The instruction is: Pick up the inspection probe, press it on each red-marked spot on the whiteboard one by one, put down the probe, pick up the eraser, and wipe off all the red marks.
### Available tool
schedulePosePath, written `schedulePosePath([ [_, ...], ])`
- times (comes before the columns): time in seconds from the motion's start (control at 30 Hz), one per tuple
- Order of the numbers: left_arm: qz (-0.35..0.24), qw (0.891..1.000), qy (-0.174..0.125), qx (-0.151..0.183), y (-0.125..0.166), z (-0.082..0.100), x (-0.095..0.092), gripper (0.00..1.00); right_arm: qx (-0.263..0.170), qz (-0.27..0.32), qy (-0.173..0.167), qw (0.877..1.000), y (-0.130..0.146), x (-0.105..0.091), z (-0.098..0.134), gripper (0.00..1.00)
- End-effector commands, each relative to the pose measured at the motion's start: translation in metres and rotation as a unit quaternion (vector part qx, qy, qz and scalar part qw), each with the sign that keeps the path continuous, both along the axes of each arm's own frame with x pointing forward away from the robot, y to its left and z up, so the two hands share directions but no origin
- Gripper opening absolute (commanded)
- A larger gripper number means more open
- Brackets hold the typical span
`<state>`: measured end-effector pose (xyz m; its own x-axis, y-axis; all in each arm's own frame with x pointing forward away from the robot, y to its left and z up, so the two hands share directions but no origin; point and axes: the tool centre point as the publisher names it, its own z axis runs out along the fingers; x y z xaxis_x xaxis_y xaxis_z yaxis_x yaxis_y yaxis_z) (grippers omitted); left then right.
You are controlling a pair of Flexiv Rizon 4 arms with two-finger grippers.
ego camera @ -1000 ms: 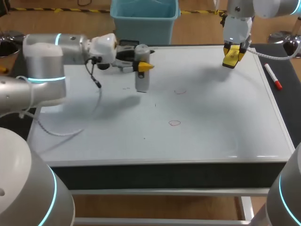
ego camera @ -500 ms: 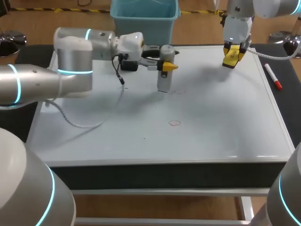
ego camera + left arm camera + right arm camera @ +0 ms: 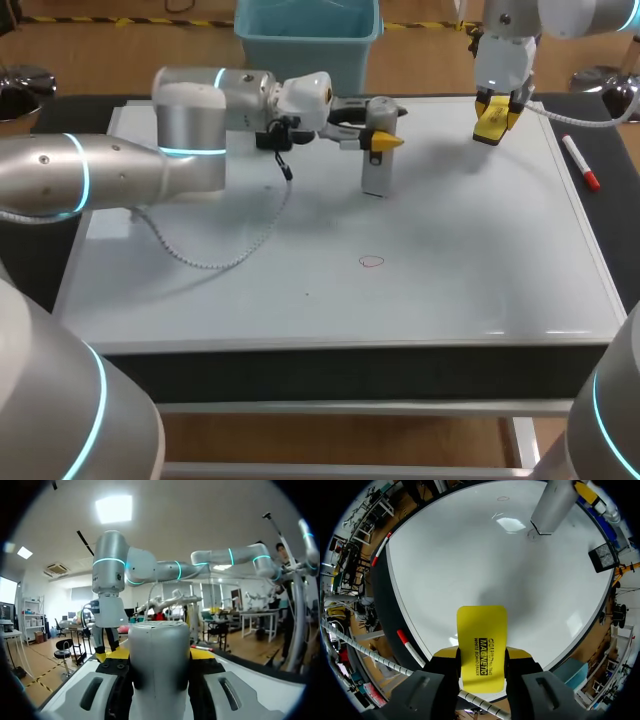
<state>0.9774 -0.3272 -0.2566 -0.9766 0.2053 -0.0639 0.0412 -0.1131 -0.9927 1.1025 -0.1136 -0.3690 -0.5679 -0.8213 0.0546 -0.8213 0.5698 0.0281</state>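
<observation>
My left fingers (image 3: 383, 141) pinch the probe (image 3: 376, 170), upright, its lower end on or just above the whiteboard (image 3: 450, 290), I cannot tell which, at 12 o'clock from the red mark (image 3: 372, 262). My right fingers (image 3: 519, 654) clamp the eraser (image 3: 481, 635) over the board's far corner, at 2 o'clock from the probe. A marker (image 3: 580, 163) lies at 3 o'clock from the probe, by the board's edge.
</observation>
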Motion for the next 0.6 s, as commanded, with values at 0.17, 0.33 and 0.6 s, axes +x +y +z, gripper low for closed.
schedulePosePath([
  [0.17,-0.008,1.000,0.000,-0.008,-0.0083,-0.0041,0.0052,0.00,-0.002,0.001,0.001,1.000,-0.0005,0.0010,0.0011,0.00],
  [0.33,-0.006,1.000,0.004,-0.007,-0.0104,-0.0082,0.0054,0.00,-0.002,0.001,0.001,1.000,-0.0005,0.0010,0.0011,0.00],
  [0.6,-0.009,1.000,0.009,-0.006,-0.0129,-0.0114,0.0063,0.00,-0.002,0.001,0.001,1.000,-0.0005,0.0010,0.0011,0.00],
])
